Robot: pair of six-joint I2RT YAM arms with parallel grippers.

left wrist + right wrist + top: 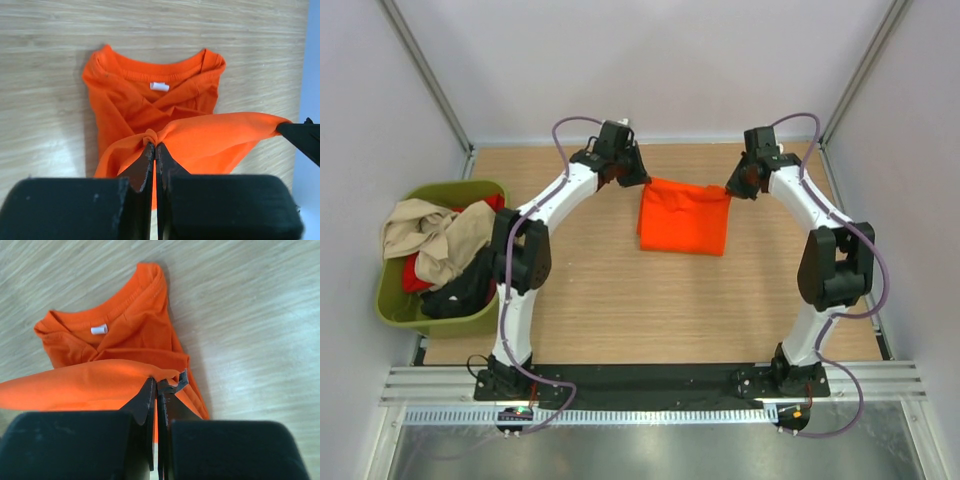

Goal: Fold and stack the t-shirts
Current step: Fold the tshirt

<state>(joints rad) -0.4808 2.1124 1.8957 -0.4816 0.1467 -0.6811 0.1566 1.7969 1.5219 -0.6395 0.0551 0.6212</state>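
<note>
The orange t-shirt [684, 216] lies partly folded at the far middle of the table, round neck toward the far side. My left gripper [638, 178] is shut on its far left corner, and my right gripper [732, 188] is shut on its far right corner. Both hold that edge lifted and stretched between them. In the left wrist view the orange t-shirt [165, 110] bunches at my closed left gripper [154, 145], collar and white label beyond. The right wrist view shows the orange t-shirt [120, 340] pinched in my right gripper [156, 382].
An olive-green tub [392, 305] stands at the left table edge, holding beige [430, 235], red [417, 275] and black [460, 290] t-shirts in a heap. White walls close in the table at the back and sides. The wooden table [650, 310] extends toward the arm bases.
</note>
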